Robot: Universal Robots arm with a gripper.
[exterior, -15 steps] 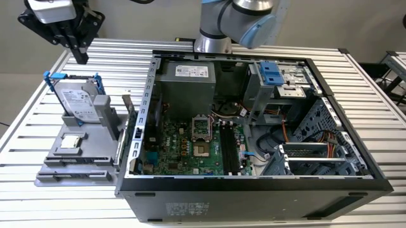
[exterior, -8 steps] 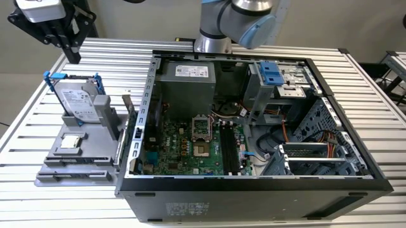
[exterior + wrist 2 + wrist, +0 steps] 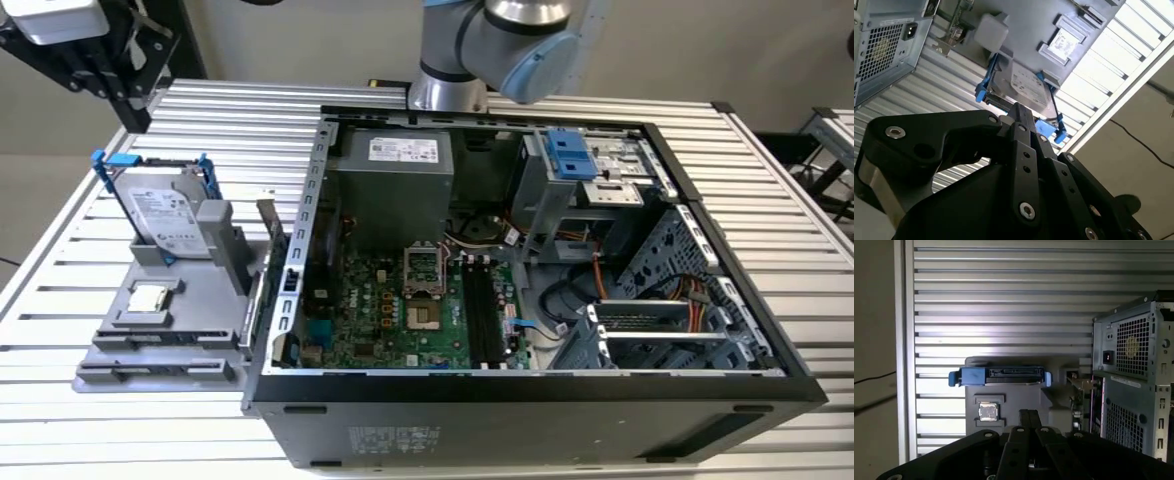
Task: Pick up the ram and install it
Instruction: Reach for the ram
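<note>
The ram is a thin stick standing on edge in a long narrow slot at the front of the grey holder, close to the open computer case. The motherboard's long black slots lie inside the case, with nothing in them that I can see. My gripper hangs high over the table's far corner at the exterior view's left, well away from the ram. In both wrist views its black fingers are pressed together, shut on nothing, and point toward the holder.
A silver hard drive in a blue-handled frame stands in the holder, with a small square processor chip in front of it. The arm's base rises behind the case. The slatted table ends close to the holder.
</note>
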